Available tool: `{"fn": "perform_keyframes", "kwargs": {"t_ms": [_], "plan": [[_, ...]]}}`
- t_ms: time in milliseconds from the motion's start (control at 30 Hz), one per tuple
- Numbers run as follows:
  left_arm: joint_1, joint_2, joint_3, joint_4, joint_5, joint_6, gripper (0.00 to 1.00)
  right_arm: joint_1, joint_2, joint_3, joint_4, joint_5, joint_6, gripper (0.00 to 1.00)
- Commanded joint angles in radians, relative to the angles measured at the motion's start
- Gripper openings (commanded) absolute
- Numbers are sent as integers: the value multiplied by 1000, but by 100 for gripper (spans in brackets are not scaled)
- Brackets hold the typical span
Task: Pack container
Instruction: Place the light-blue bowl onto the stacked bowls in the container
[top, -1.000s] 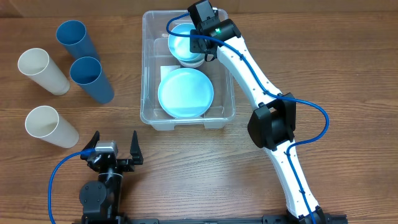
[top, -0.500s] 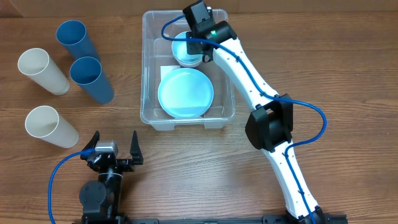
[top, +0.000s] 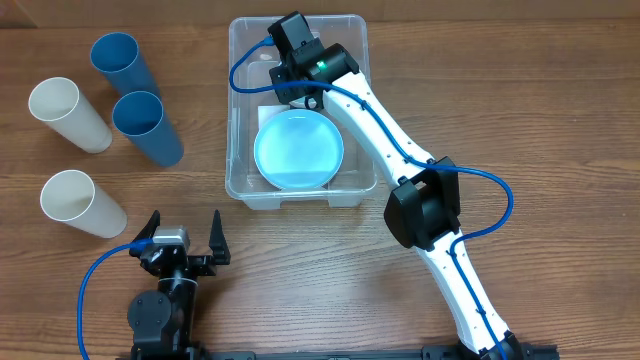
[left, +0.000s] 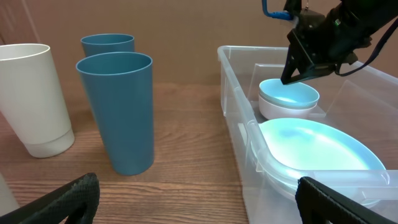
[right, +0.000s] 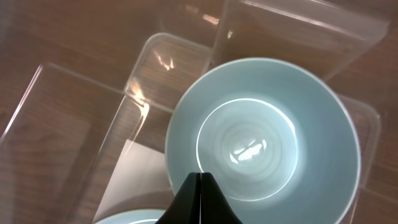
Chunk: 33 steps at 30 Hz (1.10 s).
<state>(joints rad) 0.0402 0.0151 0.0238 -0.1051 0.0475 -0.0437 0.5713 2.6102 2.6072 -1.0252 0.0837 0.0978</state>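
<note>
The clear container (top: 237, 100) stands at the back middle of the table. In it lie a light blue plate (top: 298, 150) at the front and stacked light blue and white bowls (left: 289, 96) at the back; my arm hides the bowls from overhead. My right gripper (top: 283, 88) hovers over the back of the container, shut and empty. In the right wrist view its tips (right: 200, 177) are just above the rim of the top bowl (right: 267, 137). My left gripper (top: 183, 225) rests open and empty at the front left, apart from the container (left: 233, 81).
Two blue cups (top: 118, 62) (top: 145, 125) and two white cups (top: 65, 112) (top: 78, 200) lie left of the container. In the left wrist view a blue cup (left: 118, 112) stands close in front. A white label (right: 134, 180) shows on the container's base.
My right gripper has moved left across the back of the container and now covers the bowls from overhead. The left arm has not moved.
</note>
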Motion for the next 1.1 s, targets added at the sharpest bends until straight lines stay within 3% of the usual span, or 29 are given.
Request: {"fn": "perform_keyframes", "kwargs": {"t_ms": [0,400,533,633,867,1067], "plan": [[5,-8,-3,0,-3,22,100,-3,4,-2,-24,-142,6,4],[5,-8,-3,0,-3,22,100,-3,6,-3,-46,-217,-28,4],[5,-8,-3,0,-3,22,100,-3,6,-3,-62,-220,33,4],[5,-8,-3,0,-3,22,100,-3,6,57,-164,-213,63,4],[5,-8,-3,0,-3,22,100,-9,-2,510,-539,-174,95,4],[5,-8,-3,0,-3,22,100,-10,-156,532,-642,-175,97,4]]}}
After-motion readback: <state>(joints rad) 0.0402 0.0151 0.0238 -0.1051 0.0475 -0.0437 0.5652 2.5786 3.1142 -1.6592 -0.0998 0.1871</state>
